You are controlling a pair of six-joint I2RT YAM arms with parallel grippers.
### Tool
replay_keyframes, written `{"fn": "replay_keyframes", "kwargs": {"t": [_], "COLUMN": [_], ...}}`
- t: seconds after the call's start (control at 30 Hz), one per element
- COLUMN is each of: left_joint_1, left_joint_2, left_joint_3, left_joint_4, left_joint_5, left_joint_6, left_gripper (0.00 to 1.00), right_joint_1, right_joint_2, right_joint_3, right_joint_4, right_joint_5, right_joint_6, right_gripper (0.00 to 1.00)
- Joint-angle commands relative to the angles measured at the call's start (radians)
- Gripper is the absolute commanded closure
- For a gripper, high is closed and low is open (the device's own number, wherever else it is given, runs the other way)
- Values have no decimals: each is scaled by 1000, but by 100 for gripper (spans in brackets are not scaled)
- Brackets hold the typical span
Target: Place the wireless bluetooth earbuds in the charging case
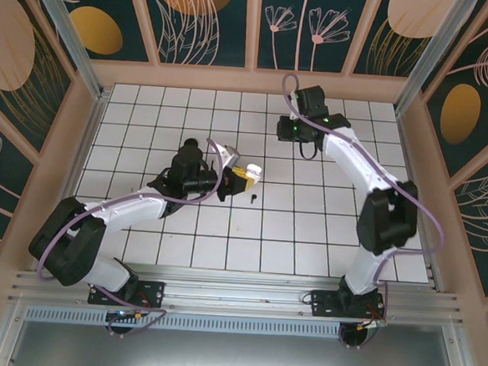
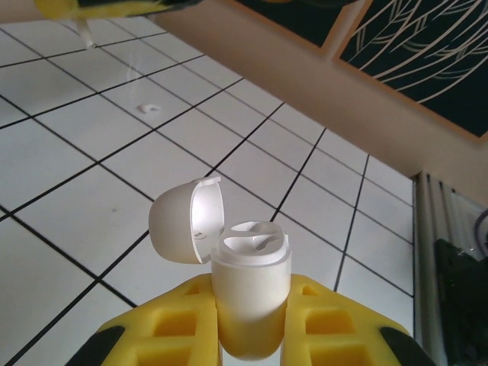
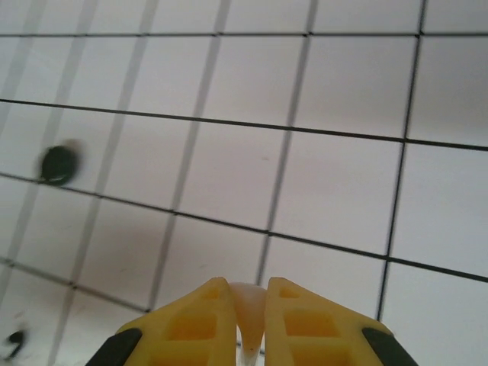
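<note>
A white rounded plastic charging case [image 2: 250,267], lid open, is pinched by the left gripper [image 2: 252,293]. A tiny white earbud [image 3: 248,305] is clamped in the right gripper [image 3: 248,285], not yet inserted; a small black earbud [image 1: 252,199] is seen at the case's six o'clock.

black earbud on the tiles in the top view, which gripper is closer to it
Left. The left gripper, shut on the open white case, hovers just beyond the black earbud; the right gripper, pinching a white earbud, is farther back and right.
</note>
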Motion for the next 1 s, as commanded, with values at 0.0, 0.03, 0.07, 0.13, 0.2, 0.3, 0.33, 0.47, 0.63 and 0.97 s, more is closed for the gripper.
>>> {"fn": "replay_keyframes", "kwargs": {"t": [0.0,0.03,0.07,0.13,0.2,0.3,0.33,0.47,0.63,0.97], "left_joint_1": [-1,-2,-1,0,0,-2,-2,-2,-1,-1], "left_joint_2": [-37,-41,-47,-58,-63,-68,-69,-83,-112,-166], "left_joint_3": [-22,-28,-36,-46,-56,-62,-66,-88,-129,-167], "left_joint_4": [155,168,183,207,239,279,294,365,462,523], "left_joint_5": [59,59,59,60,63,73,77,79,64,34], "left_joint_6": [-72,-81,-85,-95,-113,-144,-155,-199,-247,-275], "left_gripper": [100,100,100,100,100,100,100,100,100,100], "right_joint_1": [53,66,83,112,148,190,201,232,254,312], "right_joint_2": [-146,-184,-227,-294,-360,-450,-474,-559,-614,-632], "right_joint_3": [-113,-142,-171,-218,-261,-333,-353,-427,-492,-552], "right_joint_4": [166,190,213,251,294,371,391,467,511,600], "right_joint_5": [-105,-113,-122,-139,-166,-197,-200,-212,-218,-217], "right_joint_6": [0,-3,-5,-9,-11,-16,-18,-16,5,37], "right_gripper": [90,90,90,91,91,91,91,90,90,90]}}
